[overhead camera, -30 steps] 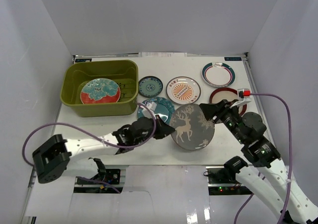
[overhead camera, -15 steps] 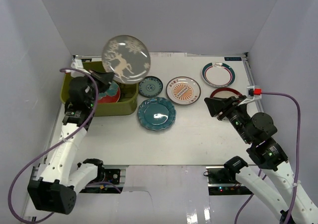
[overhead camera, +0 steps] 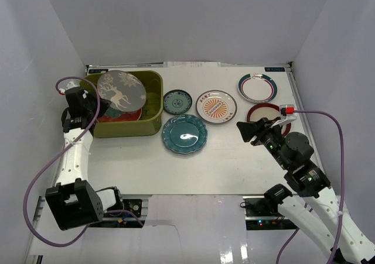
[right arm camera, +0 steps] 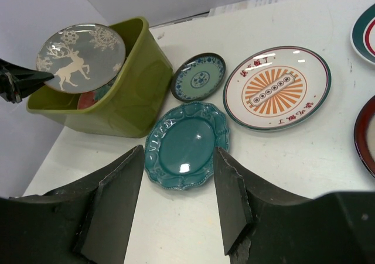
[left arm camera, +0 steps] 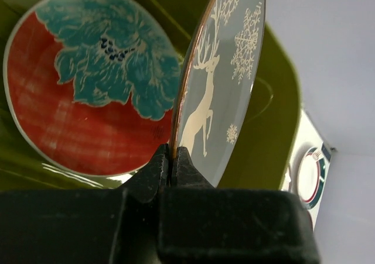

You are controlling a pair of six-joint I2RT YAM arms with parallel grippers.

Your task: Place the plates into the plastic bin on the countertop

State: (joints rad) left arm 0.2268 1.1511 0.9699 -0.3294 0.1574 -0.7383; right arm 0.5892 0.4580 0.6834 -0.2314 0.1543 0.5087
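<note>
A second ago my left pincer (overhead camera: 98,106) had the grey glass plate (overhead camera: 121,90) low over the middle of the countertop (overhead camera: 234,164), near my other arm. Then I swung it up high above the plastic bin (overhead camera: 153,103). Now it has come down and hangs just over the open top of the bin, tipped on a slant. My left pincer is squeezed tight on the plate's edge, and the wrist view shows the rim pinched between both fingers. Under it, in the bin, lies the red plate with teal flowers (left arm camera: 76,117). The two plates do not look like they touch yet. So I think this plate is nearly in. I need to lower it a bit, lay it flatter, and let go softly, since glass on a plate could chip. My right pincer (overhead camera: 249,129) has hardly moved. Its fingers are half open with nothing in them, over the table near the dark-red-rimmed plate. Still out on the table are the plain teal plate, the small teal plate (overhead camera: 177,102), the orange sunburst plate (overhead camera: 216,106), the white plate with the teal-red rim (overhead camera: 257,87) and the dark-red-rimmed plate (overhead camera: 265,109). Five more to go after this one.
</note>
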